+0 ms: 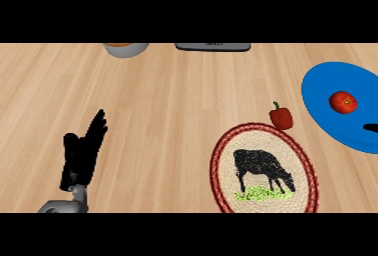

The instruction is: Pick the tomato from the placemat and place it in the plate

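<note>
The small round red tomato lies inside the flat blue round plate at the right edge of the frame, well clear of the oval woven placemat with a red border and a black cow printed on it in the lower centre. The placemat carries nothing, so the task's goal looks met as things lie. The plate holds the tomato alone, resting on its flat middle, where it is unlikely to roll out.

A black tip at the far right edge, over the plate's lower part, is probably the right robot hand. So little of it shows that I cannot tell whether it is released or clenched, but it is apart from the tomato.

The left robot hand stands at the lower left, released, fingers straight and pointing up, grasping nothing and resting over the pale wooden desk.

A red bell pepper with a green stem sits on the desk just above the placemat's upper edge, between placemat and plate. At the top edge a pale round bowl and a dark flat object are cut off; the bowl's contents cannot be made out.
</note>
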Action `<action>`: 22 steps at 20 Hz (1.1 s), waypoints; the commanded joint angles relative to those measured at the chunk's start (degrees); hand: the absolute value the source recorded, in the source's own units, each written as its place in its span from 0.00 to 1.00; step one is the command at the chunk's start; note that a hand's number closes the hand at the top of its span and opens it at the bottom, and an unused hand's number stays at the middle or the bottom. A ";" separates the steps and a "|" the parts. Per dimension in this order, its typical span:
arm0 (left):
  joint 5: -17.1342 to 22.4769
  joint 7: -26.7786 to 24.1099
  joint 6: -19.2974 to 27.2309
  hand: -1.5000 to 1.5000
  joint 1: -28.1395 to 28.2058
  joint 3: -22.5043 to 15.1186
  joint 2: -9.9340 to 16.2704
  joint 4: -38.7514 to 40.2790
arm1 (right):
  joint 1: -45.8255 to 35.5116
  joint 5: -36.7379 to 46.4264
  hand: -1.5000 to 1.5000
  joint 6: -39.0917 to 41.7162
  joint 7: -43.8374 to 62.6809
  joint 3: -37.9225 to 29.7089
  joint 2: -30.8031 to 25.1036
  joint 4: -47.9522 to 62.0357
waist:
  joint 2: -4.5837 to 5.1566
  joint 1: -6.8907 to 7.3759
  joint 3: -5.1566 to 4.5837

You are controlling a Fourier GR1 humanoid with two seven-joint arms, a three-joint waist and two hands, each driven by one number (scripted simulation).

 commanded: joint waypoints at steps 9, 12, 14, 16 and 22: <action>0.50 -3.20 -1.50 0.50 1.99 0.93 -0.33 2.47 | 1.77 -0.14 0.00 -6.63 -0.06 1.20 0.74 0.57 | 0.01 -0.08 -0.01; -0.05 -2.24 -1.04 0.50 -3.71 1.96 0.34 4.11 | 1.16 0.22 0.00 -7.57 2.24 1.00 -1.14 1.79 | 0.52 0.45 0.11; -0.59 -0.29 0.03 0.50 0.46 -0.08 -1.23 -0.80 | 2.69 -0.26 0.00 -4.88 1.08 0.74 -3.55 1.82 | 0.23 0.53 0.12; -0.76 1.89 -0.76 0.50 -2.55 0.60 0.04 0.76 | 3.62 -0.83 0.00 -3.54 0.70 0.34 -4.24 2.21 | 0.23 0.13 0.13; -2.17 0.39 1.57 0.50 -2.64 -0.64 -2.87 2.14 | 6.53 -1.32 0.00 -4.64 -0.40 -0.15 -5.85 2.49 | 0.23 -0.19 0.13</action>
